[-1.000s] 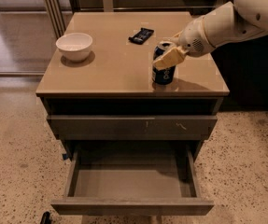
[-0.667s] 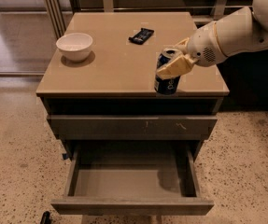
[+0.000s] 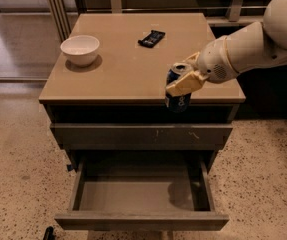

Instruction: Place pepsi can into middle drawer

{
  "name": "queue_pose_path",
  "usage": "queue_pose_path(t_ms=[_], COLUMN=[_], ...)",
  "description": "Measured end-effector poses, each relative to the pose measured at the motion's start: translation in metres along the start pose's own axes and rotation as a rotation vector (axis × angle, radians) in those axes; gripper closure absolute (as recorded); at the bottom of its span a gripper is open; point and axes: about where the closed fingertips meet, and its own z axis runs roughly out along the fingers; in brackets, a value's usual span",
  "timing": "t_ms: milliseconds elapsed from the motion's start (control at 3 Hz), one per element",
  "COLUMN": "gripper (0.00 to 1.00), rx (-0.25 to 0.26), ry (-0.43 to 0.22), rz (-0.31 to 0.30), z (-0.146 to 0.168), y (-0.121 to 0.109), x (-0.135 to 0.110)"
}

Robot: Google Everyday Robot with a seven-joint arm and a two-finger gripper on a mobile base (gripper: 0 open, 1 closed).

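While gripping the pepsi can (image 3: 177, 102) tight, the hand (image 3: 186, 74) is holding it over the tabletop (image 3: 123, 71) front edge, above the pulled-out middle drawer (image 3: 133, 195). Bowl (image 3: 80, 49) and wrapper (image 3: 151, 37) are sitting further back.

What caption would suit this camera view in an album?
The robot's gripper holds the pepsi can at the front edge of the cabinet top, the middle drawer open below.

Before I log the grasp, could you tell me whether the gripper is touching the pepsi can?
Touching: the camera view shows the gripper closed around the pepsi can, one finger lying across its side.
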Motion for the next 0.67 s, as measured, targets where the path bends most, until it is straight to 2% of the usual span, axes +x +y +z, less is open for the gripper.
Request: queue_pose_path(t_ms=[333,667], gripper=[1.00,1.00], rx=[0.013,0.004], ry=[0.040,0.047], rz=[0.010,0.021], z=[0.014,0.048], y=[0.033,0.064], x=[0.033,0.085])
